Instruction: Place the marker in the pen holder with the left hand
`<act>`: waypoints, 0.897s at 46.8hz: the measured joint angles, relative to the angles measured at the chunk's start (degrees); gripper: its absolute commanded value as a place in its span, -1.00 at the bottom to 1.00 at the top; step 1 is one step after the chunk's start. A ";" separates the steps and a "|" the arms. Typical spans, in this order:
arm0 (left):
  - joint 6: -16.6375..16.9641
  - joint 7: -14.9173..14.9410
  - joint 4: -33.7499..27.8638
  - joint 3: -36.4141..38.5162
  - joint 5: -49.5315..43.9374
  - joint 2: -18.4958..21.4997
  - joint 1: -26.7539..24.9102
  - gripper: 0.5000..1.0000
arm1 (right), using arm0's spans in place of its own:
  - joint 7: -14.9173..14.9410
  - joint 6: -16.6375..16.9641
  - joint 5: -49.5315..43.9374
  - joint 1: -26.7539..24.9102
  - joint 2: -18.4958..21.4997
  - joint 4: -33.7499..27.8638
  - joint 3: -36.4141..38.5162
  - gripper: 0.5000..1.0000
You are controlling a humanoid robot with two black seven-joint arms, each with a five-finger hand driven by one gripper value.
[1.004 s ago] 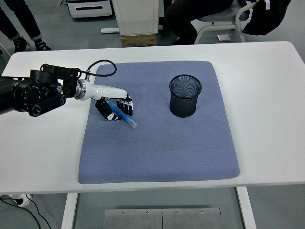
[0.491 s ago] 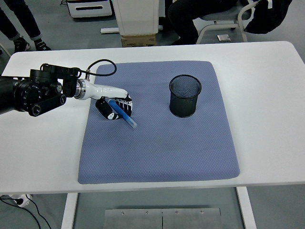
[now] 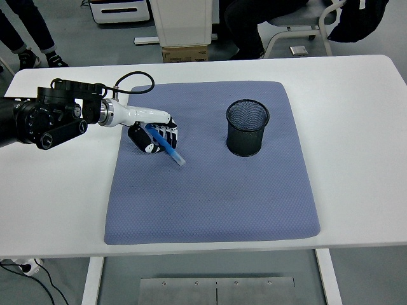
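A blue marker point(image 3: 166, 147) slants down to the right, held in my left hand point(image 3: 154, 137), whose fingers are curled around its upper part over the left side of the blue-grey mat point(image 3: 210, 190). The marker's lower tip points toward the mat; I cannot tell whether it touches. The black mesh pen holder point(image 3: 247, 128) stands upright on the mat's right half, well to the right of the hand. My left arm point(image 3: 51, 119) reaches in from the left edge. The right arm is out of view.
The mat lies on a white table point(image 3: 356, 127). Beyond the table's far edge are a person's legs point(image 3: 25, 32) at top left, a white cabinet point(image 3: 181, 22), a cardboard box point(image 3: 184, 54) and a seated person on a chair point(image 3: 280, 25).
My left hand has risen slightly and shifted up the picture with the marker still in its grasp. The pen holder has not moved.
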 measured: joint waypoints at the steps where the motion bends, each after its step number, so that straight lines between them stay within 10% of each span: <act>1: 0.01 0.00 0.01 -0.05 -0.01 0.02 -0.02 -1.00 | 0.00 0.00 0.00 0.00 0.00 0.00 0.00 1.00; 42: -1.15 -0.10 -0.07 -4.75 -7.37 0.55 -5.63 -1.00 | 0.00 -0.02 0.00 -0.01 0.00 0.00 -0.01 1.00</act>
